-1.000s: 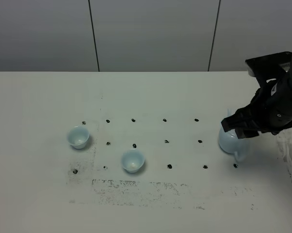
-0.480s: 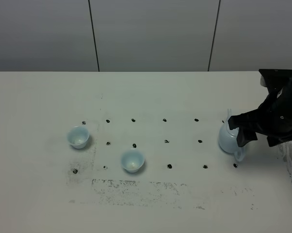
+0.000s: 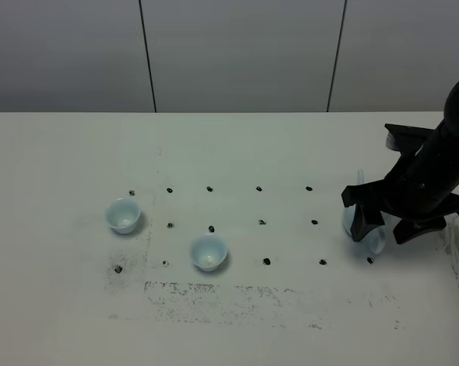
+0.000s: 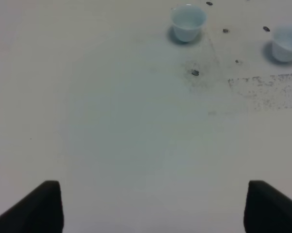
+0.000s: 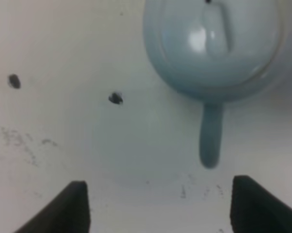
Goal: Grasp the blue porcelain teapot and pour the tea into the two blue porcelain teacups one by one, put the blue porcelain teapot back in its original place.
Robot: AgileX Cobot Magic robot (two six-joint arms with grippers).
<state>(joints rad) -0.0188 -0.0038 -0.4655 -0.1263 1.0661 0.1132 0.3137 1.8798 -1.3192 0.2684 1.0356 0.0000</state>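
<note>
My right tool (image 5: 160,208) is hanging wide open, gripping nothing. Teapot (image 5: 209,43) is standing on the desk (image 5: 63,145) just beyond the fingertips, handle pointing back toward the gap between them, touching neither.

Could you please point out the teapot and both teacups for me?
Teapot (image 5: 211,43): right wrist view, on its lid.
Left teacup (image 3: 123,216): exterior high view, inside bowl.
Central teacup (image 3: 209,252): exterior high view, inside bowl.
</note>
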